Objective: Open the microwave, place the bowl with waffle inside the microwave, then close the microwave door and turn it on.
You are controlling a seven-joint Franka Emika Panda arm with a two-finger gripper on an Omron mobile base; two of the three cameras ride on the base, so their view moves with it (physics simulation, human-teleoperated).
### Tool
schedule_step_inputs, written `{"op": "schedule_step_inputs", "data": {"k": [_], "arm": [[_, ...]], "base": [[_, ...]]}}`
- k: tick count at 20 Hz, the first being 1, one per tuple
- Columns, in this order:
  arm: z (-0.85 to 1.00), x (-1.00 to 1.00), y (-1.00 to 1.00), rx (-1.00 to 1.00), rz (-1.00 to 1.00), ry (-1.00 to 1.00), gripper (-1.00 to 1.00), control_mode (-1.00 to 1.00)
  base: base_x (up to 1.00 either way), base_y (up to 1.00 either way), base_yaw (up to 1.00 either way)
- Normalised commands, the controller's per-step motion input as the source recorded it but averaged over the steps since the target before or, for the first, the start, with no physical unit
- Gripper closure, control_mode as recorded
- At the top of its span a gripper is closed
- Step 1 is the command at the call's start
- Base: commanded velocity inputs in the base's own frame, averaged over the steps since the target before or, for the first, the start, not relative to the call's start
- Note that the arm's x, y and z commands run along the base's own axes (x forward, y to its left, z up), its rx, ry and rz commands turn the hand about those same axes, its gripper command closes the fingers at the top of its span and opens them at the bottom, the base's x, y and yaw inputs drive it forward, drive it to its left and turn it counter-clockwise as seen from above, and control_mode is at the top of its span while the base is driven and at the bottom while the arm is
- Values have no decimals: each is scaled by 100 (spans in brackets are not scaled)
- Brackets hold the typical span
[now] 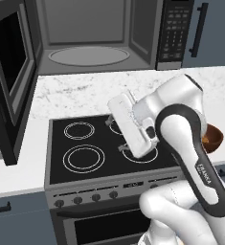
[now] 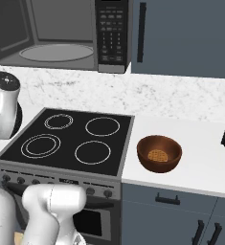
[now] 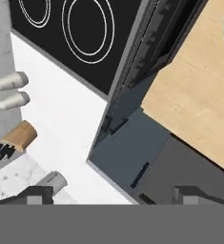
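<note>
- The jaws stood wide apart and held nothing; the gripper [image 1: 115, 135] hung above the stove [image 1: 85, 148], over its right rings, and in the hand view its two dark tips [image 3: 35, 194] rose far from each other at the bottom.
- The microwave [image 1: 104, 36] stood open on the wall above the stove. Its inside was grey, with a round pale turntable [image 1: 89, 55] lying flat on the floor of it.
- The microwave door [image 1: 11, 79] was swung out to the left, a dark panel with a black window and a grey frame.
- The keypad panel [image 2: 111, 33] was black with small buttons, at the right side of the microwave.
- The bowl [image 2: 159, 153] was round, glossy and reddish-brown. It rested on the white counter just beside the right edge of the stove, well apart from the microwave.
- The waffle [image 2: 158, 156] lay flat in the bottom of the bowl, a small golden piece with a grid pattern.
</note>
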Motion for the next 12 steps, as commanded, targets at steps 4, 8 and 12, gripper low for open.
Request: {"op": "schedule_step_inputs", "data": {"k": [4,8,12], "arm": [[-49,2,-100,-27,-5,-5,-100,-100],[-48,8,-100,-17,0,-10,-100,-100],[-42,15,-100,-8,0,-15,-100,-100]], "base": [[0,0,0],[0,0,0],[0,0,0]]}}
